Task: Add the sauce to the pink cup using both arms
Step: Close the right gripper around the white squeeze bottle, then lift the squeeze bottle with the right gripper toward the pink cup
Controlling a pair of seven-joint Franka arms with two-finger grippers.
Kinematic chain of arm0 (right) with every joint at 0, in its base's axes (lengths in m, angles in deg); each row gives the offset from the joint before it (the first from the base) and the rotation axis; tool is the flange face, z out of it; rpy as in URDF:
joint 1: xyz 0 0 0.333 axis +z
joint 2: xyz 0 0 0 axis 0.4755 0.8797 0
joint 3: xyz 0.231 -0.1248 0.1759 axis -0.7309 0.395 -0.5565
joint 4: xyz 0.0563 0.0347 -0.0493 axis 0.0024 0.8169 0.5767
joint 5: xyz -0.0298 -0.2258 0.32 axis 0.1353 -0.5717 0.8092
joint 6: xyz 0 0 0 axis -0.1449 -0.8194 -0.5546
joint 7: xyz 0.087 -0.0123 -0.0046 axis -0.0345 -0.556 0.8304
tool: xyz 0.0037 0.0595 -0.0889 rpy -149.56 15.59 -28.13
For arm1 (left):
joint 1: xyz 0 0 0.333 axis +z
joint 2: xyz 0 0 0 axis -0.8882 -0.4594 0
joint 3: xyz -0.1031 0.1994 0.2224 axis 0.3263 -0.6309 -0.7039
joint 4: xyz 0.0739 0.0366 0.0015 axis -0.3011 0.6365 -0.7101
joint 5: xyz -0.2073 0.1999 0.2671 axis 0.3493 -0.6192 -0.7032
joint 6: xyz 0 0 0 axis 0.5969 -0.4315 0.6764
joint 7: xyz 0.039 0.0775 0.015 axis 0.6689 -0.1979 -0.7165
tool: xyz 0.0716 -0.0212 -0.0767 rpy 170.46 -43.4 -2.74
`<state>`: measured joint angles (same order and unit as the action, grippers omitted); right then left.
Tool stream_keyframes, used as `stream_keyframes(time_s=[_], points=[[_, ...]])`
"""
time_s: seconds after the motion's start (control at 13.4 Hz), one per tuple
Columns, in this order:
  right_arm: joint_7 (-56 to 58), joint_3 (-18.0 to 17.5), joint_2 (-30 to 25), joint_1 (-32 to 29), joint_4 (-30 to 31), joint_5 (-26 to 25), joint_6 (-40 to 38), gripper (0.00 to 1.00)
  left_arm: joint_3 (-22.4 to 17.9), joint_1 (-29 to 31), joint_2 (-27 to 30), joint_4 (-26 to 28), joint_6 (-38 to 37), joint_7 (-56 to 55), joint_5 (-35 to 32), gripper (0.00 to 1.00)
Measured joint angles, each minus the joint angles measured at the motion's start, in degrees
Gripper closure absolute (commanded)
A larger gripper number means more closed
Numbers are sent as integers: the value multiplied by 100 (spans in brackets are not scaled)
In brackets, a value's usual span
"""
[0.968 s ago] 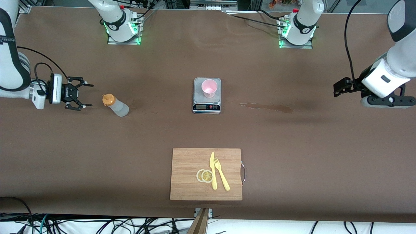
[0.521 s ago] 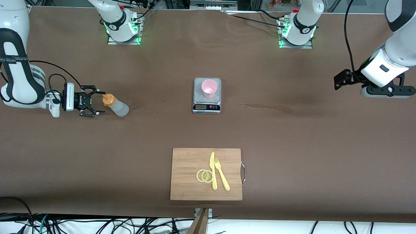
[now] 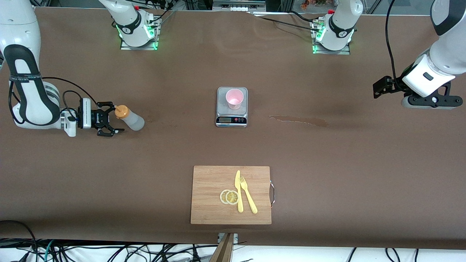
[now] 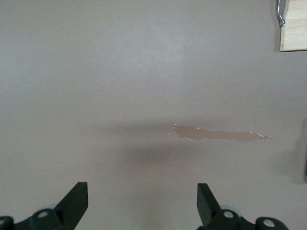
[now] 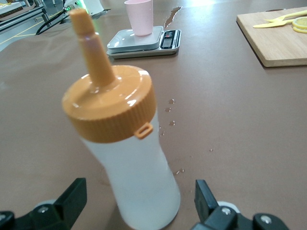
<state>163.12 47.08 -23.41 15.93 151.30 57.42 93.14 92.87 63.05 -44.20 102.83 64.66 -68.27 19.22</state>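
The sauce bottle [image 3: 130, 118], whitish with an orange cap and nozzle, stands on the table toward the right arm's end. My right gripper [image 3: 113, 119] is open and just short of the bottle, its fingers not yet around it. In the right wrist view the bottle [image 5: 129, 158] is just beyond the open fingers of the right gripper [image 5: 139, 201]. The pink cup [image 3: 234, 98] stands upright on a small scale [image 3: 232, 118] at mid-table, also in the right wrist view [image 5: 139, 17]. My left gripper [image 3: 378, 91] is open and empty, over bare table at the left arm's end, also in its wrist view [image 4: 142, 201].
A wooden cutting board [image 3: 231, 194] with lemon slices [image 3: 229, 197], a yellow knife [image 3: 238, 191] and fork [image 3: 248, 194] lies nearer the front camera than the scale. A wet stain [image 3: 298, 120] marks the table between the scale and the left arm's end, also in the left wrist view [image 4: 220, 135].
My right gripper has moved toward the sauce bottle until its open fingers sit just short of it. The left arm has shifted only slightly.
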Motion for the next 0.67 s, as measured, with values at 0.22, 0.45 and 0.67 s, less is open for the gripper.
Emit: stream_keyframes(time_s=[0.22,0.45,0.67], points=[[7,-62,78,136,-4,262,20,22,15,-42,-34,-1,1,12,0,0],[9,-65,100,223,-5,319,22,97,15,-44,-34,-4,1,12,0,0],[11,-65,110,220,-29,337,23,100,19,-51,-34,-6,1,12,0,0]])
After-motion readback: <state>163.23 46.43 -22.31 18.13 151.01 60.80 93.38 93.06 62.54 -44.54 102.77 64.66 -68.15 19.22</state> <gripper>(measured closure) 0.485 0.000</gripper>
